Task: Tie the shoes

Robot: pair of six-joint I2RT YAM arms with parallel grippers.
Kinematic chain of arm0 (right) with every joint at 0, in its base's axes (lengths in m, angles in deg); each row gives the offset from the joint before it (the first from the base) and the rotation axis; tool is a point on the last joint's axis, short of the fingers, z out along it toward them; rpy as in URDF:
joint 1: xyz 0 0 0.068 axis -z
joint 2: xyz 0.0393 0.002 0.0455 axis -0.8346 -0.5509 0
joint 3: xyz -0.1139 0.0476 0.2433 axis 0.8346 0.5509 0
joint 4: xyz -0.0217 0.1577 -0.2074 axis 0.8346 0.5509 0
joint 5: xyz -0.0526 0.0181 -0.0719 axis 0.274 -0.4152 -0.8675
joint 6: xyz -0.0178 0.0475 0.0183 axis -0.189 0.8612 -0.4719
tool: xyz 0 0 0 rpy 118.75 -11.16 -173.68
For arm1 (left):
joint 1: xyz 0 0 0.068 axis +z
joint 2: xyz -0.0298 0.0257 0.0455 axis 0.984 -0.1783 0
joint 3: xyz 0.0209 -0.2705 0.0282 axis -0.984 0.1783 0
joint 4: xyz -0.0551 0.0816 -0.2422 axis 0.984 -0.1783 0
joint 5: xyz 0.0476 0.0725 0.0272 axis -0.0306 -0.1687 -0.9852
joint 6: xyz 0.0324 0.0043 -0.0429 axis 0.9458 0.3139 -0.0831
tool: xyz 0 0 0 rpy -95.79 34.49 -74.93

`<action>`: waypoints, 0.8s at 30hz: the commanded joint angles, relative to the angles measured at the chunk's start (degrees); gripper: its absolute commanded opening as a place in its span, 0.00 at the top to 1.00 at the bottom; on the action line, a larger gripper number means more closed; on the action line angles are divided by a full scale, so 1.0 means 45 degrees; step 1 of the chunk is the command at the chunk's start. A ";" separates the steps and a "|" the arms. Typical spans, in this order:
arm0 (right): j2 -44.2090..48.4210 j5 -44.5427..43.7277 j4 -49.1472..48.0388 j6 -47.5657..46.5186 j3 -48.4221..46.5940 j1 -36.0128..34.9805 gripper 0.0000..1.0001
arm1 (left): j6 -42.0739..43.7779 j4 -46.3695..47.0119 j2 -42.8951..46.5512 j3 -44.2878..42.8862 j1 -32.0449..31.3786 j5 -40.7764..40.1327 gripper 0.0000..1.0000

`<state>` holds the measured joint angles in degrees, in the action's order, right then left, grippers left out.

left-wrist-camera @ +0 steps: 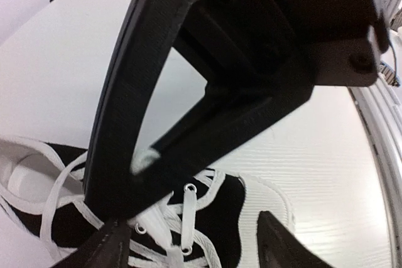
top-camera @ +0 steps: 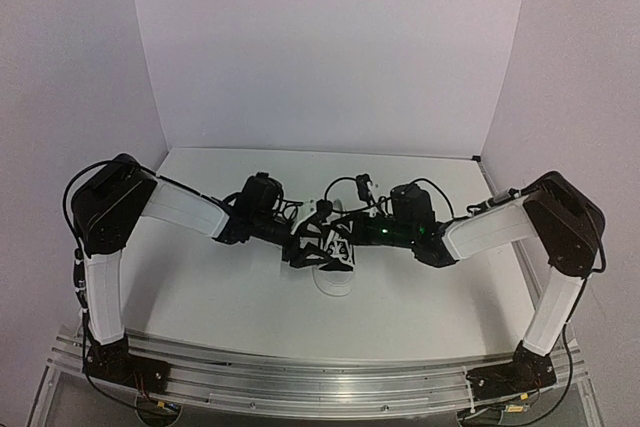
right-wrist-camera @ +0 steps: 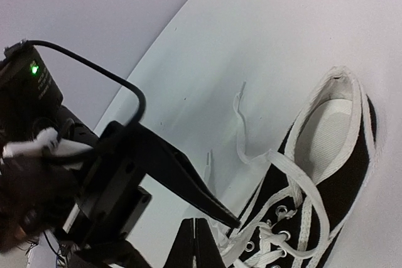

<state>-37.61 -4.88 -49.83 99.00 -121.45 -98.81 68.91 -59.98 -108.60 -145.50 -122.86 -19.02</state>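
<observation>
Sneaker: black canvas sneaker (top-camera: 336,282) lies mid-table, toe at 6 o'clock; white laces (right-wrist-camera: 295,174) loose and untied.
Left gripper (left-wrist-camera: 195,243): reaches in from 9 o'clock over the laced front, fingers wide apart.
Right gripper (right-wrist-camera: 196,243): reaches in from 3 o'clock, fingers pressed together; I cannot tell whether a lace is pinched.
Surface: white table (top-camera: 200,287), pale lilac walls (top-camera: 330,47).

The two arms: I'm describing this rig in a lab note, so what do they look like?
Both the left arm and right arm have white links between bulky black joint housings, with thin black cables looping alongside. A green light glows near the right wrist.
</observation>
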 commanded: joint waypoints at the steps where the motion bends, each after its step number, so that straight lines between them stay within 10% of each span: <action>1: 0.0414 -0.0389 0.0459 -0.0050 -0.0404 0.0106 1.00 | 0.4162 -0.5876 0.1251 -0.2116 0.1332 0.3482 0.22; 7: 0.0367 -0.0433 0.0820 -0.0228 -0.0670 0.0147 1.00 | 0.7859 -1.1982 -0.0733 -0.5540 0.3126 0.2701 0.31; 19: -0.0035 -0.0257 0.0860 -0.0301 -0.1269 0.0147 1.00 | 0.7648 -0.9345 -0.3109 -0.5741 0.2602 -0.1677 0.29; 24: -0.0037 -0.0289 0.0850 -0.0238 -0.1356 0.0148 1.00 | 0.8227 -0.9360 -0.3556 -0.5691 0.2502 -0.2733 0.47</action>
<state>-37.51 -6.22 -45.70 98.34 -125.34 -98.29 102.52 -101.76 -123.29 -170.70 -111.41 -24.22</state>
